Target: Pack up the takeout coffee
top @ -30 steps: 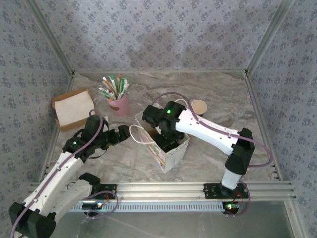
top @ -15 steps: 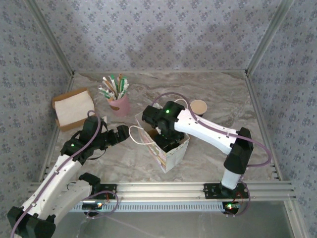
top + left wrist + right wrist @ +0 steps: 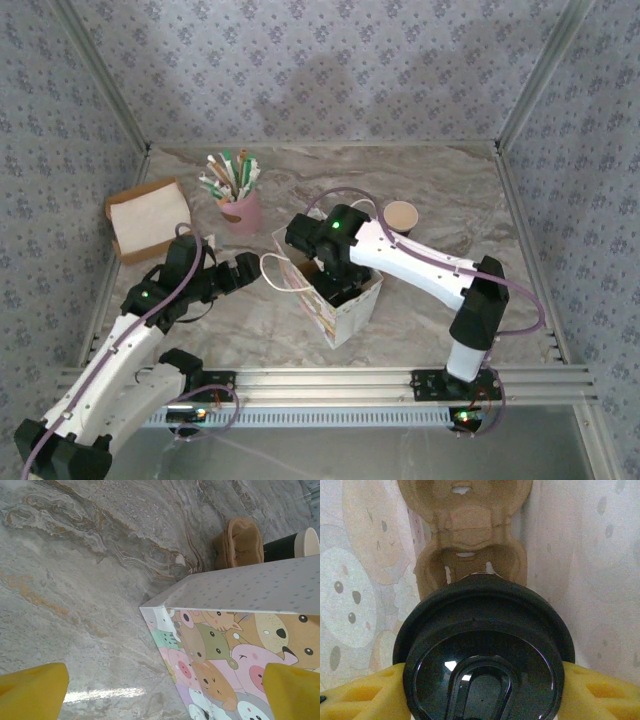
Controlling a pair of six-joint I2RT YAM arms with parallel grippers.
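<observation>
The coffee (image 3: 485, 625), black lid on, is down inside the bag (image 3: 345, 312), pinched at its sides by the yellow fingers (image 3: 362, 697) of the right gripper (image 3: 482, 692). A brown pulp carrier (image 3: 470, 560) lies in the bag just beyond the lid (whether the cup sits in it cannot be told). The bag stands near the middle of the table (image 3: 450, 190), its cartoon-animal face towards the left.

The left gripper (image 3: 246, 272) hovers just left of the bag by its white handle (image 3: 278, 272), fingers (image 3: 31, 692) spread wide and holding nothing.

A dark cup (image 3: 400, 215) stands right of the bag on its far side. At far left are a pink straw cup (image 3: 240, 210) and a napkin box (image 3: 148, 218).
</observation>
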